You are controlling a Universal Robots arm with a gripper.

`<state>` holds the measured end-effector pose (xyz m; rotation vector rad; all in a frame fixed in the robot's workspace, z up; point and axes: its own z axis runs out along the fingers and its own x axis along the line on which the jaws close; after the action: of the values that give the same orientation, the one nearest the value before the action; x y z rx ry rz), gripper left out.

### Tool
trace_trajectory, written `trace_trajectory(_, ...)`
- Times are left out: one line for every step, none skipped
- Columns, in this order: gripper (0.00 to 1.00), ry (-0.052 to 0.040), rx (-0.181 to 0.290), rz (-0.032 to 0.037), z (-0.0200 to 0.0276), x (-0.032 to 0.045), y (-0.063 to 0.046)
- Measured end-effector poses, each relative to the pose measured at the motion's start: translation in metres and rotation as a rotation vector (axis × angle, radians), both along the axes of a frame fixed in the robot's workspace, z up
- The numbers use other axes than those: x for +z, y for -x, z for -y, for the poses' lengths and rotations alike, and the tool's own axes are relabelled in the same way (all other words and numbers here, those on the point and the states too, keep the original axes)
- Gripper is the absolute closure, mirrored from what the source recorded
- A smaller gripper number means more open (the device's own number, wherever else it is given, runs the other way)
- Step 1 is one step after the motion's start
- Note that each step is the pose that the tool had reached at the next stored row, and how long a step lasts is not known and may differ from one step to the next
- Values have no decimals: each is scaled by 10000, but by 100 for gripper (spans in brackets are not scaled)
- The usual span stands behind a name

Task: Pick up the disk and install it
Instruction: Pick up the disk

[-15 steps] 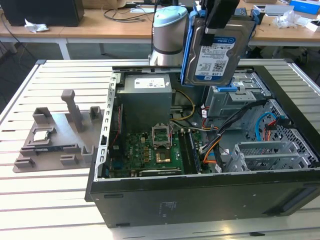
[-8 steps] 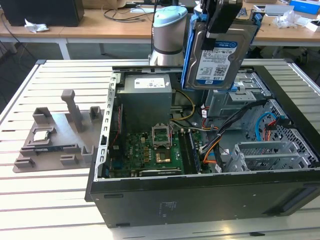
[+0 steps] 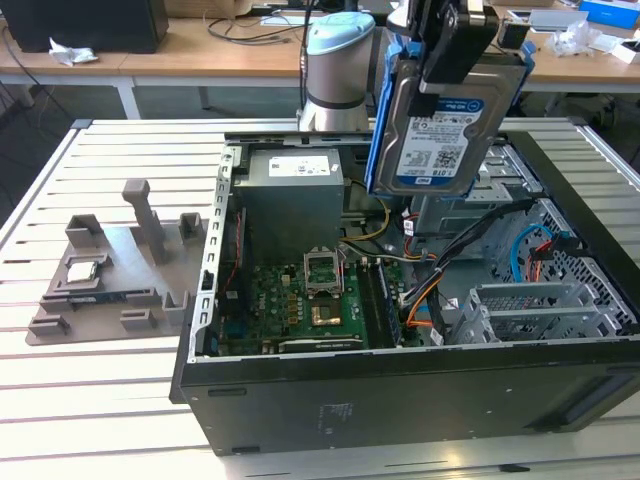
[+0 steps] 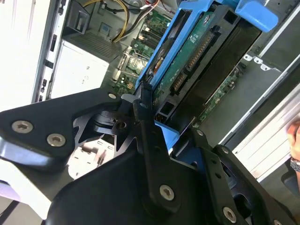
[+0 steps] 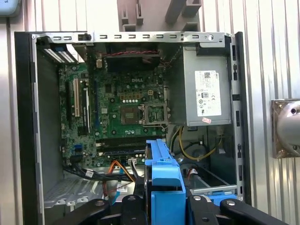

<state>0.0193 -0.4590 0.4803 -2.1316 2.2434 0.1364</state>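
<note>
The disk [image 3: 445,125] is a silver hard drive with a white-and-blue label, framed by blue caddy rails. It hangs tilted in the air above the back right part of the open computer case [image 3: 400,400]. My gripper [image 3: 455,55] is shut on its upper end. In the second wrist view the black fingers [image 4: 140,122] clamp the blue rail, and the disk's [image 4: 197,51] green circuit side shows. In the first wrist view the blue caddy edge [image 5: 161,171] sticks out from my gripper [image 5: 161,204] over the case's drive bay area.
Inside the case lie a motherboard [image 3: 300,300], a grey power supply [image 3: 290,195], loose cables [image 3: 450,270] and metal drive cages [image 3: 540,310]. A grey fixture [image 3: 110,270] with a small chip sits on the slatted table at the exterior view's left. A hand [image 4: 295,140] shows nearby.
</note>
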Motion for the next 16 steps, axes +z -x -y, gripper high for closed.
trace_trajectory(64, 3, 1, 0, 21, -2, 0)
trace_trajectory(64, 6, 1, 0, 34, -3, 0)
trace_trajectory(64, 8, 0, 0, 43, -5, 0)
trace_trajectory(64, 11, 0, 1, 57, -7, 0)
trace_trajectory(64, 14, 0, 0, 66, -7, 0)
trace_trajectory(64, 17, 0, 0, 77, -9, 0)
trace_trajectory(64, 21, 0, 0, 88, -10, 0)
trace_trajectory(64, 23, 0, 0, 97, -12, 0)
trace_trajectory(64, 27, 0, 0, 107, -13, 0)
trace_trajectory(64, 30, 0, 0, 114, -15, 0)
trace_trajectory(64, 35, 0, 0, 122, -16, 0)
trace_trajectory(64, 40, 0, 0, 129, -17, 0)
trace_trajectory(64, 51, 0, 0, 140, -19, 0)
trace_trajectory(64, 59, 1, 0, 148, -20, 0)
trace_trajectory(64, 64, 1, 0, 154, -21, 0)
trace_trajectory(64, 69, 1, 0, 163, -22, 0)
